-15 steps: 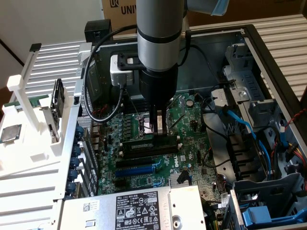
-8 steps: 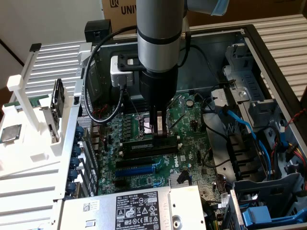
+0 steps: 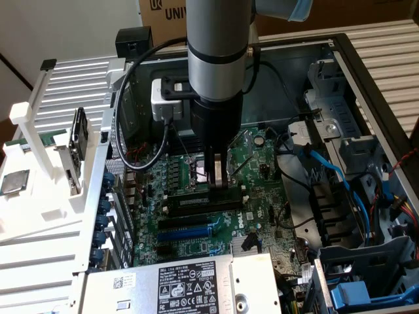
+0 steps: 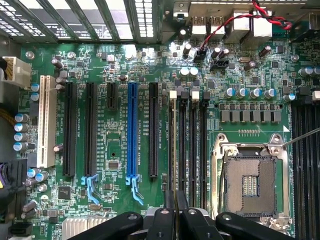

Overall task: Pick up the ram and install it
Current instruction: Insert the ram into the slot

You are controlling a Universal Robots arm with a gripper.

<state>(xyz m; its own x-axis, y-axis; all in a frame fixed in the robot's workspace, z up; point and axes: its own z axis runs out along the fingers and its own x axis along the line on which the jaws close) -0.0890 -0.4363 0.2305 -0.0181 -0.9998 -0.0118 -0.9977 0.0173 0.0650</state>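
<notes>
The end effector [image 3: 219, 175] is pinched shut on the ram [image 4: 173, 150], low over the motherboard [image 3: 262, 163] at the centre of the exterior view. I'd judge the stick needs to stand upright and in line with the black memory slot [image 4: 183, 150] farthest from the open processor socket [image 4: 250, 185], pressed evenly so both ends seat together. The ram shows edge-on as a thin dark strip with a paler edge; its chips and label can't be made out.

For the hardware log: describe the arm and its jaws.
The arm is a thick silver-grey tube with a dark ring and a light-blue joint cap. Below it is a black cylindrical wrist, with a white box clamped beside it and a black cable looping off. The jaws are slim and black.
</notes>
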